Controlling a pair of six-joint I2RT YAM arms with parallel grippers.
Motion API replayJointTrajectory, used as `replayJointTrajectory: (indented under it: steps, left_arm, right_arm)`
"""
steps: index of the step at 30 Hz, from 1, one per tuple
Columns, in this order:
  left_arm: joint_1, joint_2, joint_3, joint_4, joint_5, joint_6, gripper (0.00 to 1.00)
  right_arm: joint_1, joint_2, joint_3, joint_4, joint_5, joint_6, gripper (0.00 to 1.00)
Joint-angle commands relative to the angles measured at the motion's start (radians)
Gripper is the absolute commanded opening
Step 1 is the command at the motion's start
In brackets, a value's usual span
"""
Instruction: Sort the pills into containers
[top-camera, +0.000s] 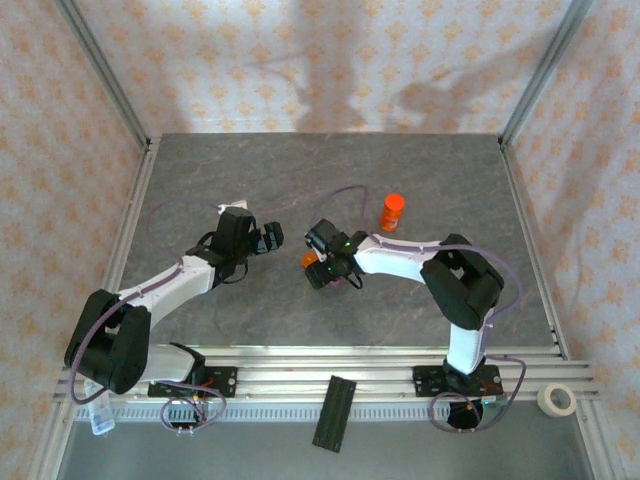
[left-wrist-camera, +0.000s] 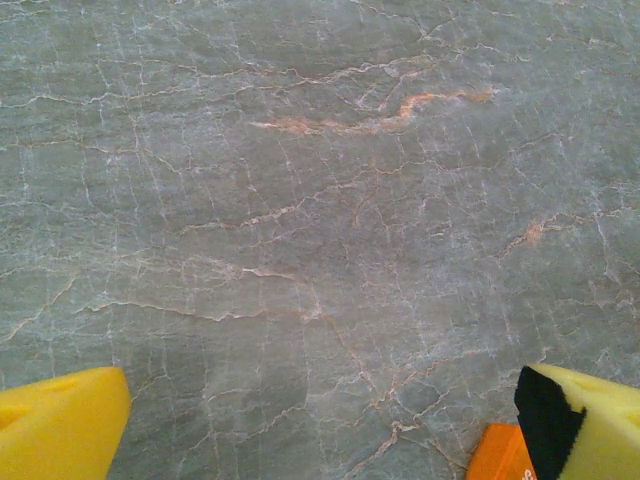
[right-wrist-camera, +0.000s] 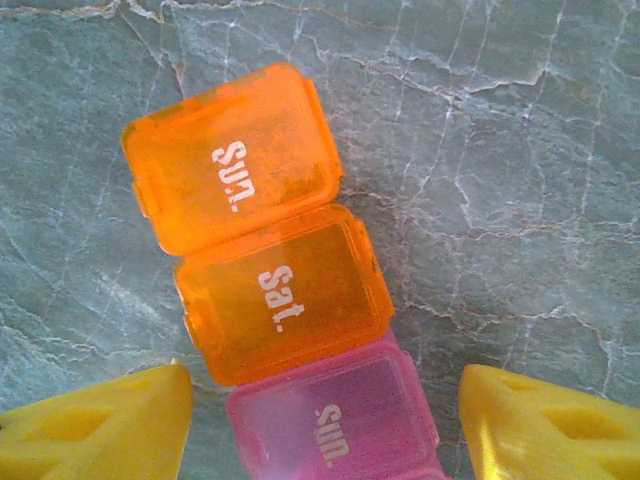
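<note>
My right gripper stands partly open. Its yellow fingertips sit at 7 and 5 o'clock of the wrist view, straddling the pink cell with a gap on each side, so it holds nothing. From there the pill organiser runs up toward 11 o'clock: an orange "Sat." cell, then an orange "Sun." cell. All the lids are shut, and the strip lies flat on the grey marbled worktop. Through the clouded lids I cannot tell whether pills lie inside.

I judge the strip light, stiff and slick: thin plastic that would skate or pivot under a one-sided push. I would take it low across the side walls, clear of the lid tabs.

My left gripper hangs wide open and empty, with an orange plastic corner at its 5 o'clock. Seen from above, the orange bottle stands at 2 o'clock of the organiser.
</note>
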Motion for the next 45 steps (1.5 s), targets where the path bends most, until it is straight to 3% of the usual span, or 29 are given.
replayJointTrajectory:
  steps: [1,11,21,26,33,36,45]
  left_arm:
    - [-0.007,0.006,0.011,0.009,-0.01,-0.018,1.0]
    - [-0.007,0.009,0.011,0.009,-0.008,-0.021,1.0]
    - [-0.007,0.003,0.01,0.016,0.011,-0.02,1.0]
    - [-0.007,-0.004,0.012,0.039,0.051,-0.075,1.0]
    - [-0.007,-0.012,0.054,0.017,0.069,-0.168,1.0]
    - [-0.007,-0.021,0.074,0.016,0.13,-0.166,1.0]
    - [-0.007,-0.012,0.071,0.239,0.386,-0.298,1.0]
  right_arm:
    - [0.0,-0.005,-0.015,0.0,0.036,0.0,0.7]
    - [-0.001,-0.021,-0.059,0.019,0.026,0.012,0.64]
    - [0.0,-0.023,-0.083,0.036,0.018,0.023,0.47]
    - [0.0,-0.041,-0.091,0.041,0.024,0.025,0.35]
    - [-0.006,-0.084,-0.07,0.027,0.044,0.028,0.31]
    - [-0.028,-0.114,-0.061,0.029,0.016,0.036,0.3]
    - [-0.139,-0.211,-0.056,0.091,-0.179,0.088,0.3]
